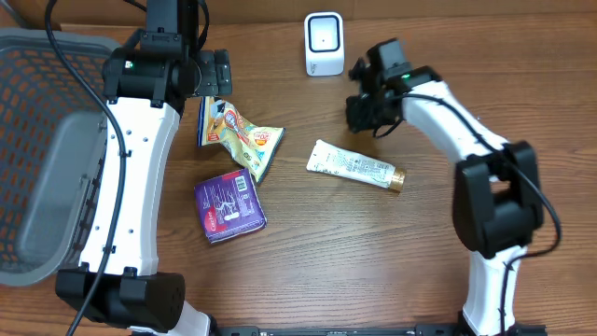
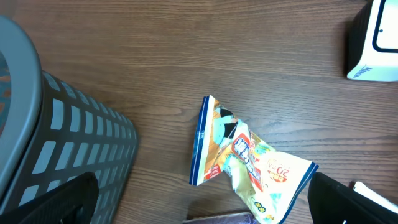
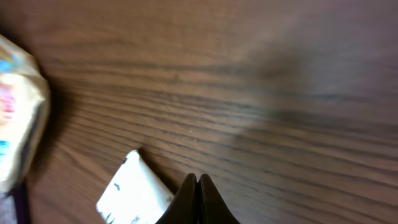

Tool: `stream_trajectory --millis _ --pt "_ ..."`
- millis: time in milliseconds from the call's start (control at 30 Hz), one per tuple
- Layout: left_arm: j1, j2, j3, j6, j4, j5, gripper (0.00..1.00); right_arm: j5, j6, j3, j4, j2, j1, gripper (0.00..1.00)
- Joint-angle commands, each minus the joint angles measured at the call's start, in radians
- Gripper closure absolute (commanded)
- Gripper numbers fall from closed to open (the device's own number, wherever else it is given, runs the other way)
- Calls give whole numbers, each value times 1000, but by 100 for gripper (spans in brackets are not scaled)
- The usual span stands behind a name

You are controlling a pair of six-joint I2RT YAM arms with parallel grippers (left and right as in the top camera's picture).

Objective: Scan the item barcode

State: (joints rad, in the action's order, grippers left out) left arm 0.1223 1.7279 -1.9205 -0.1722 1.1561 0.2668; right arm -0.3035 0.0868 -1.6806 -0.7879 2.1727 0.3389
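Note:
Three items lie on the wooden table: a crumpled yellow and blue snack bag (image 1: 239, 136) (image 2: 242, 155), a purple packet (image 1: 229, 207) and a white tube (image 1: 354, 166) with a gold cap. The white barcode scanner (image 1: 324, 44) (image 2: 373, 40) stands at the back. My left gripper (image 1: 220, 75) (image 2: 205, 205) hovers just behind the snack bag, jaws wide open and empty. My right gripper (image 1: 362, 114) (image 3: 197, 202) hangs between the scanner and the tube, shut on nothing. In the right wrist view the tube's flat white end (image 3: 134, 193) lies just left of the closed fingertips.
A grey plastic basket (image 1: 47, 159) (image 2: 62, 137) fills the left side of the table, close to the left arm. A sliver of the purple packet (image 2: 224, 218) shows below the snack bag in the left wrist view. The snack bag (image 3: 18, 137) is blurred at the right wrist view's left edge.

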Motion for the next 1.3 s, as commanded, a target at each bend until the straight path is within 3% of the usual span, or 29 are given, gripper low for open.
stream_trajectory --millis 0,233,633,900,967,1067,1100,1267 --pt "-4 -9 -19 19 -1 13 0 15 19 -7 5 47 37 96" --pt "-4 -9 -19 19 -1 13 0 13 19 -7 -51 69 85 96" --pt "-4 -9 -19 19 -1 13 0 -11 -16 -7 -335 69 246 96" --pt "-4 -9 -19 19 -1 13 0 -13 -2 -8 -344 21 331 93" --pt "-4 -9 -19 19 -1 13 0 -12 8 -8 -340 -24 333 82" --pt "-4 -9 -19 19 -1 13 0 -12 11 -8 -355 -105 317 38" --pt "-4 -8 -19 19 -1 13 0 -12 11 -8 -372 -140 306 11" --pt "-4 -9 -19 19 -1 13 0 -84 -73 -8 -469 -247 246 5"
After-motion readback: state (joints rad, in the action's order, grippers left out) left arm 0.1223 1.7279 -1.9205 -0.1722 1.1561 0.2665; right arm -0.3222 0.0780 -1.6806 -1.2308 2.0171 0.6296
